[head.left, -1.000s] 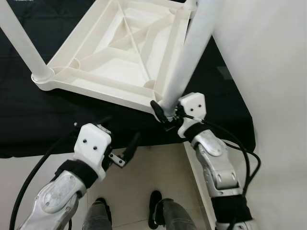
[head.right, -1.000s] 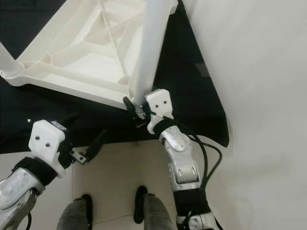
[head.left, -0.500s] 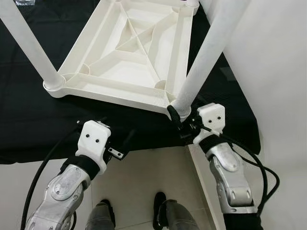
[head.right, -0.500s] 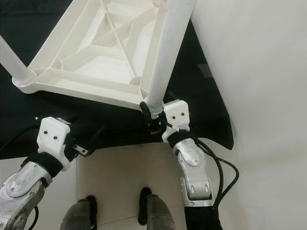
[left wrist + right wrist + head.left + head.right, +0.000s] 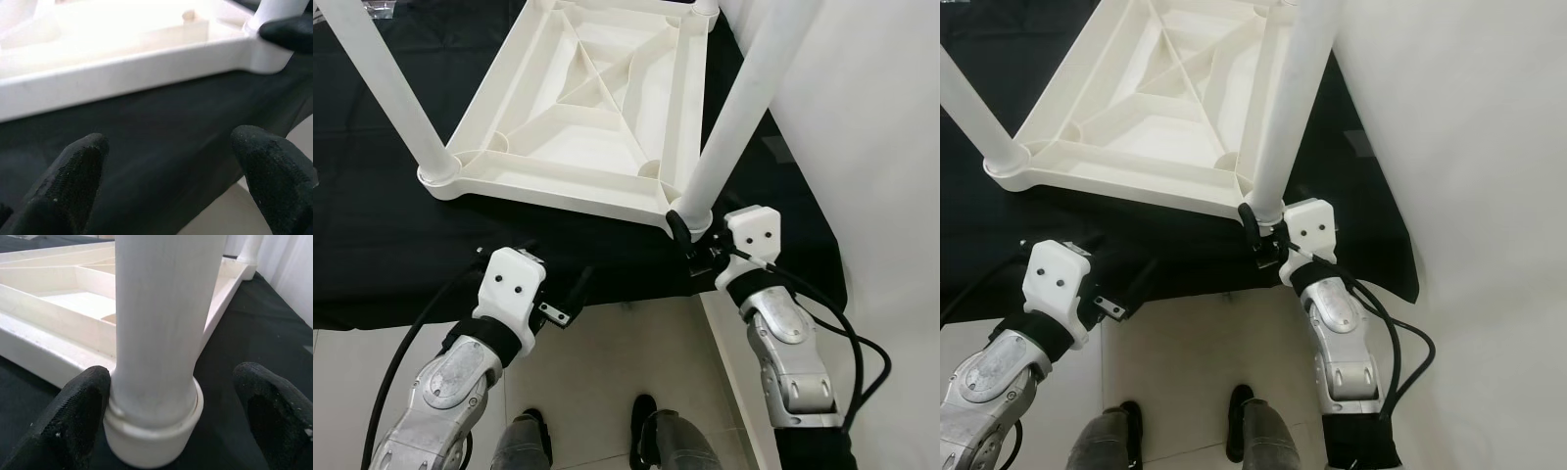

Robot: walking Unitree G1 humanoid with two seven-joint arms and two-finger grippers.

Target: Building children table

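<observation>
1. Black cloth (image 5: pixel 391 255) covers a low surface, with pale tiled floor (image 5: pixel 607 372) in front of it and a white wall (image 5: pixel 881 147) on the robot's right.
2. On the cloth lies a white plastic table (image 5: pixel 578 127) turned upside down, its ribbed underside facing up, diagonal ribs crossing in the middle.
3. Legs stand up from its corners: a near-right leg (image 5: pixel 729 108), a near-left leg (image 5: pixel 386 93), and a far leg (image 5: pixel 250 249) seen in the right wrist view.
4. The near-right leg sits in a round socket (image 5: pixel 154 431) at the table's near-right corner, close to the cloth's front edge.
5. The right gripper (image 5: pixel 690 240) is at that socket, its fingers spread wide either side of the leg's base.
6. In the right wrist view one finger (image 5: pixel 73 421) touches or nearly touches the socket's side, and the other finger (image 5: pixel 274 416) stands well apart from it over the cloth.
7. The right gripper is not clamped on the leg.
8. The left gripper (image 5: pixel 570 299) hovers at the cloth's front edge, short of the table's near rim (image 5: pixel 127 73).
9. Its fingers (image 5: pixel 68 186) are spread wide and hold nothing; the left wrist view looks between them at the cloth and the rim.
10. Black cables run back along both silver arms.
11. At the bottom of the eye views, a person's dark-shod feet (image 5: pixel 646 416) stand on the tiles.
</observation>
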